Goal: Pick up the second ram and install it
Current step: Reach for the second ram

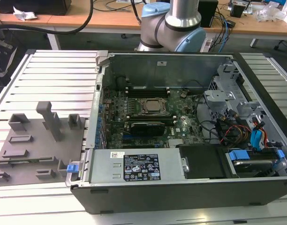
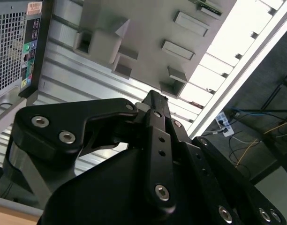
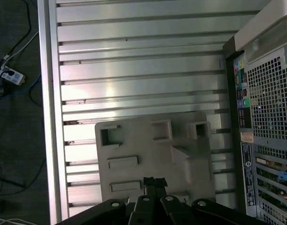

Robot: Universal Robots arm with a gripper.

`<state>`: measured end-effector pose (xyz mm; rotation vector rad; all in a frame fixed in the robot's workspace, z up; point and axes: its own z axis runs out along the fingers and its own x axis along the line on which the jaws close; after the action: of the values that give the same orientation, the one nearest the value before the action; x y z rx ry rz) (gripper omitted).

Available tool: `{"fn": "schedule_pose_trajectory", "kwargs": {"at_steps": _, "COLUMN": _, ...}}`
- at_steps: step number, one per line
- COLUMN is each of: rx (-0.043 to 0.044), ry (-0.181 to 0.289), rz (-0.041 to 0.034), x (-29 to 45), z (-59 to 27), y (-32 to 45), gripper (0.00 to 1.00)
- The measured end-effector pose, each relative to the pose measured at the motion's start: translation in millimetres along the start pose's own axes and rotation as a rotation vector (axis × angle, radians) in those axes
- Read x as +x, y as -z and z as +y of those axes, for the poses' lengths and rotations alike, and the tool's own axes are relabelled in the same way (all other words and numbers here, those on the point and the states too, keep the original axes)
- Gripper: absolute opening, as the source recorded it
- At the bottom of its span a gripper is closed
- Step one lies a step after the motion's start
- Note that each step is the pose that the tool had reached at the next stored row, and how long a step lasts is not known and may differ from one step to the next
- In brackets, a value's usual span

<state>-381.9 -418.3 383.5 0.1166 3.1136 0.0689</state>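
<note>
At the computer case's nine o'clock, exterior view: a gray tray. First wrist view: the gripper hangs above it, closed, empty. Second wrist view: the ram lies at the tray's edge, probably best approached square to its length.

Setting: robotics lab or test workshop. An opened desktop computer case is lying on a slotted aluminium table. A robot arm is standing behind it. Cables are trailing over a wooden bench, and a power strip is lying on the floor.

Arm cut by top edge, grey tray partly behind pincer
</note>
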Motion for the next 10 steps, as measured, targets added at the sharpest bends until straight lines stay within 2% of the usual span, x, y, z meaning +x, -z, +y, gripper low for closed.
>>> {"fn": "schedule_pose_trajectory", "kwargs": {"at_steps": 5, "rx": 0.0000, "ry": 0.000, "rz": 0.0000, "x": -0.6, "z": -8.0, "y": 0.3, "gripper": 0.11}}
{"fn": "schedule_pose_trajectory", "kwargs": {"at_steps": 10, "rx": 0.0000, "ry": 0.000, "rz": 0.0000, "x": -1.8, "z": -24.2, "y": 0.9, "gripper": 0.11}}
